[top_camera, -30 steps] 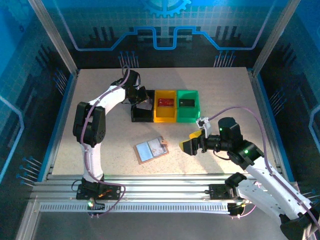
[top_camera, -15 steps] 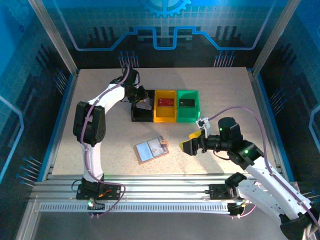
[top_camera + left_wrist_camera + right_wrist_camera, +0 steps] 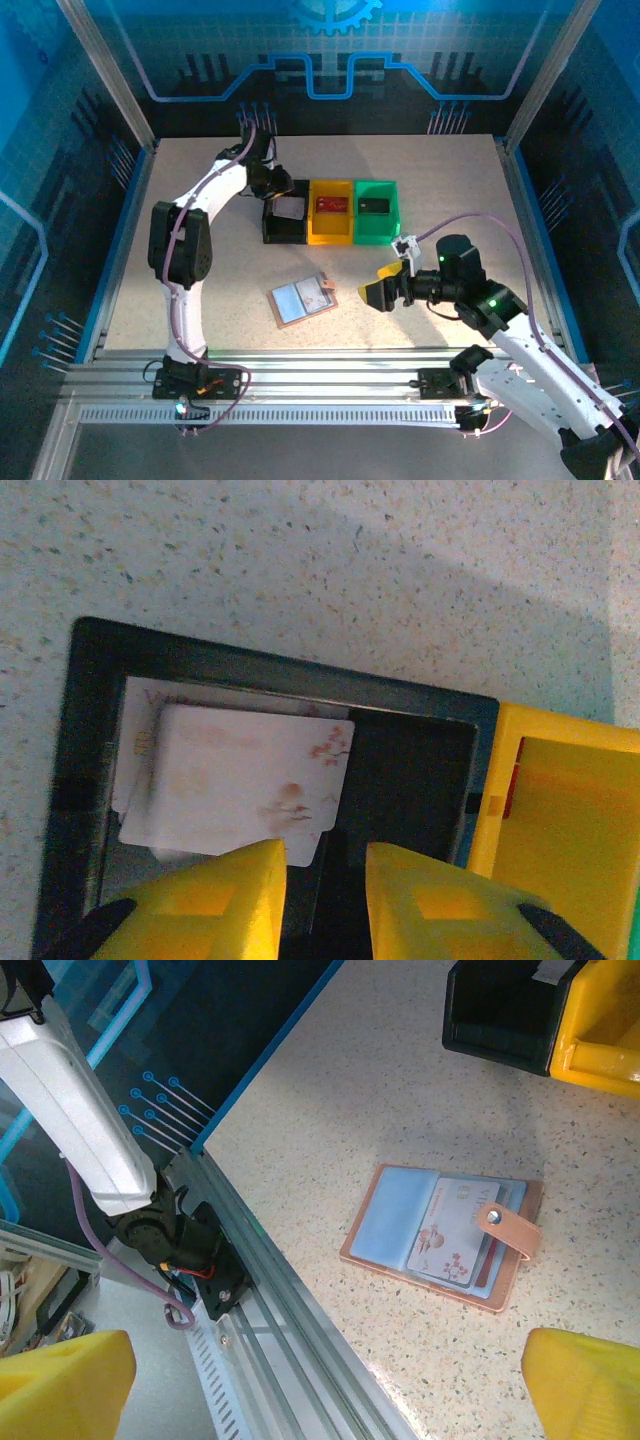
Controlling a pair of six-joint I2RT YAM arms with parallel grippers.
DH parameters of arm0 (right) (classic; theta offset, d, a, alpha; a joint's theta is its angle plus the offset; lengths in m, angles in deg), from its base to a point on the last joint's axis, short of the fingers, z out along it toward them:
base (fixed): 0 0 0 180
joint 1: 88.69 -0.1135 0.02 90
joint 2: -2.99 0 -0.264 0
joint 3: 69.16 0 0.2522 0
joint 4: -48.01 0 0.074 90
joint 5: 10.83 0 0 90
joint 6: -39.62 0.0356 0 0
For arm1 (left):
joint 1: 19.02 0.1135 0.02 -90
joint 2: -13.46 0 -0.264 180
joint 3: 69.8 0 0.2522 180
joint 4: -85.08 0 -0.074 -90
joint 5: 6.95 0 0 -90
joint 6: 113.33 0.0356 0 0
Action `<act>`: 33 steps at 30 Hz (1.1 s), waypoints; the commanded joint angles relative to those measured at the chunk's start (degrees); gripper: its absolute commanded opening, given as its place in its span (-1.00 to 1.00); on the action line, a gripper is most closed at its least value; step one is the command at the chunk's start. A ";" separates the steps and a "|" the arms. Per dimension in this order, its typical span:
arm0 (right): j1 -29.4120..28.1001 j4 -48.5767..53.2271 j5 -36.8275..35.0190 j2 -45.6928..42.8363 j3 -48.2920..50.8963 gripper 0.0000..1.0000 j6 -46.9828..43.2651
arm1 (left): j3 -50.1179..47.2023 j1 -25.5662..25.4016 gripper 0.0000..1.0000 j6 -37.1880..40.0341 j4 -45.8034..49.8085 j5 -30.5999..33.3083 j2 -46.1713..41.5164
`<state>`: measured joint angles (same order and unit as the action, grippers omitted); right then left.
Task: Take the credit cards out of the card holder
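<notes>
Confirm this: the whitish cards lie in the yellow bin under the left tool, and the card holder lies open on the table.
Wrong bin: the left wrist view shows the whitish cards in the black bin, under the left tool. The card holder does lie open on the table.

Left arm [image 3: 215,185], right arm [image 3: 530,362]: white shells, black joint housings, lilac cable [image 3: 178,300] strung alongside. Left tool [image 3: 325,880], right tool [image 3: 375,292]: yellow fingers [image 3: 200,900], black mounts. Green light [image 3: 490,300] on right arm.
</notes>
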<state>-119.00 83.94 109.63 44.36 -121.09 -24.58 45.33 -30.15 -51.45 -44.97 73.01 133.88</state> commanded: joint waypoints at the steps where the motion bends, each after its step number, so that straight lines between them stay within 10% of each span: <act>1: 0.45 -0.87 1.10 -0.39 0.87 1.00 -0.57 | 4.34 1.19 -0.35 2.04 4.24 1.02 0.66; 12: 0.44 -0.70 0.83 0.01 0.64 1.00 -0.62 | 9.33 2.08 -0.02 0.44 8.19 -0.77 -7.75; 25: -1.13 -0.35 -0.17 6.24 -0.42 0.82 -0.16 | -40.97 -11.57 0.07 -18.18 -7.84 1.76 -45.81; 33: -8.85 -1.81 -4.04 15.63 -2.90 0.20 0.39 | -57.82 -22.16 0.06 -31.57 -14.11 9.70 -60.82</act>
<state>-125.23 83.48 107.66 57.54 -121.48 -24.56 -9.93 -50.04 -75.58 -53.87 78.17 77.10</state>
